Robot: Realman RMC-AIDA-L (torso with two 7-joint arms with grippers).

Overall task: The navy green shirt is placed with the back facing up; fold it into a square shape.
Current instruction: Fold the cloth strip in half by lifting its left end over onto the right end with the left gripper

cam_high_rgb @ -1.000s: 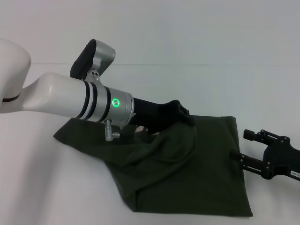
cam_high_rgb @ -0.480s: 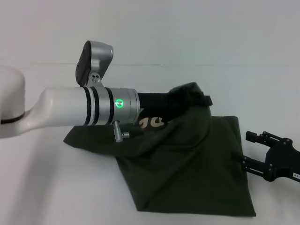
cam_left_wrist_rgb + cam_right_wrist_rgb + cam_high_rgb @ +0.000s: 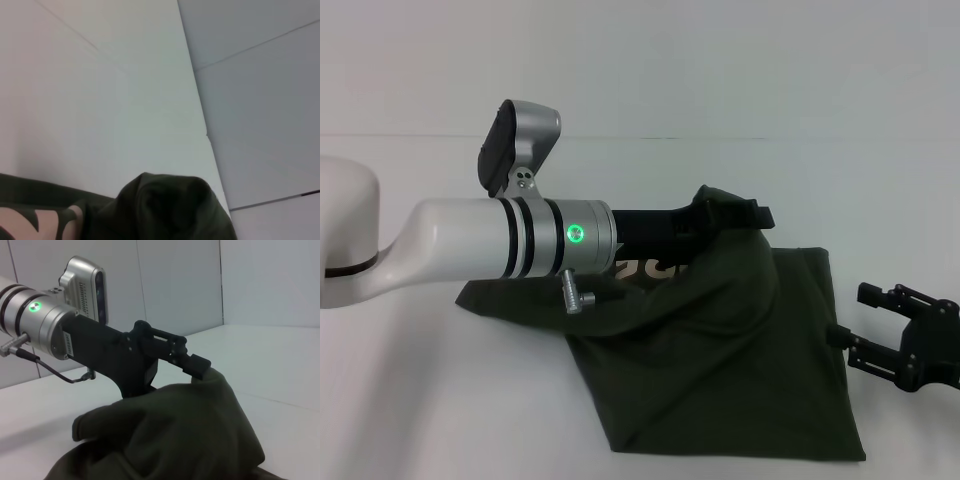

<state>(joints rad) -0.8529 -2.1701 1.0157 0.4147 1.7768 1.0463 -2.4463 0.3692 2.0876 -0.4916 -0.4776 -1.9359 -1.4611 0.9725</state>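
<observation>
The left gripper (image 3: 745, 212) was opening at a raised edge of the shirt (image 3: 740, 350), which otherwise lay on the table (image 3: 420, 400). The right gripper (image 3: 905, 345) sat open beside the shirt. A weak pinch could drop the fold, leaving it crooked.

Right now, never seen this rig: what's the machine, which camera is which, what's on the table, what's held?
It is a two-armed robot. One picture looks down from its head; the other two come from cameras on its wrists. A dark green shirt lies partly folded on a white table. The left hand is opening at a fold of the shirt that is still up off the table; cream lettering shows underneath. The right wrist view shows that hand from the side. The right hand sits at the shirt's right edge, holding nothing that I can see.
</observation>
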